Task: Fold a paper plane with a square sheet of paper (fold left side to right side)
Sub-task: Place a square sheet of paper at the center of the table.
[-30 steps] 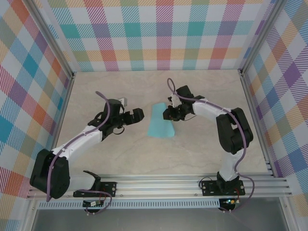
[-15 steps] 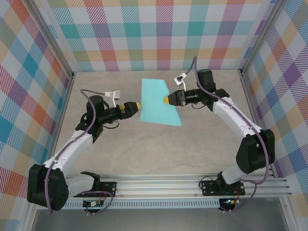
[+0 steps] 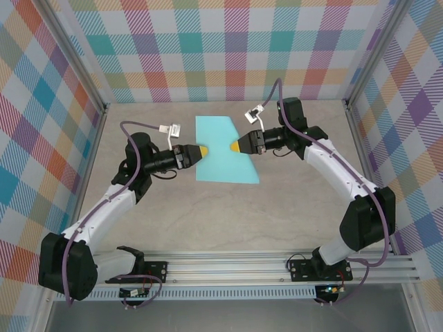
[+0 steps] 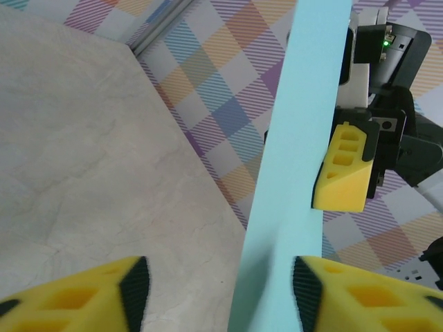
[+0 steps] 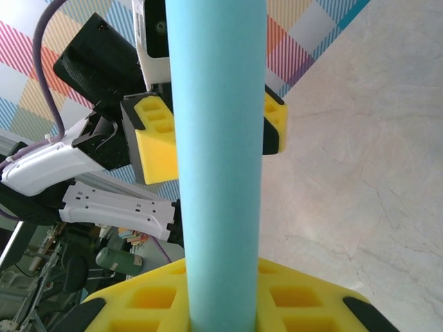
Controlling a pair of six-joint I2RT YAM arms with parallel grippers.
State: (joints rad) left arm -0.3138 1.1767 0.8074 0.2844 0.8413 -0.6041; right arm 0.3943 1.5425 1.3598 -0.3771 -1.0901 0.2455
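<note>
The paper (image 3: pixel 223 158) is held up off the table (image 3: pixel 208 214), between the two grippers. The right gripper (image 3: pixel 234 146) pinches its right edge tight. The left gripper (image 3: pixel 205 152) straddles its left edge, jaws half open, not clamped.

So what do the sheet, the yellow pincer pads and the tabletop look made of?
Sheet: thin paper, matte turquoise, no shine, sharp straight edges. Finger pads: yellow, likely moulded plastic or firm rubber, matte, with square recesses. Tabletop: pale beige with grey veins, marble look; probably printed laminate, though stone cannot be ruled out.
</note>
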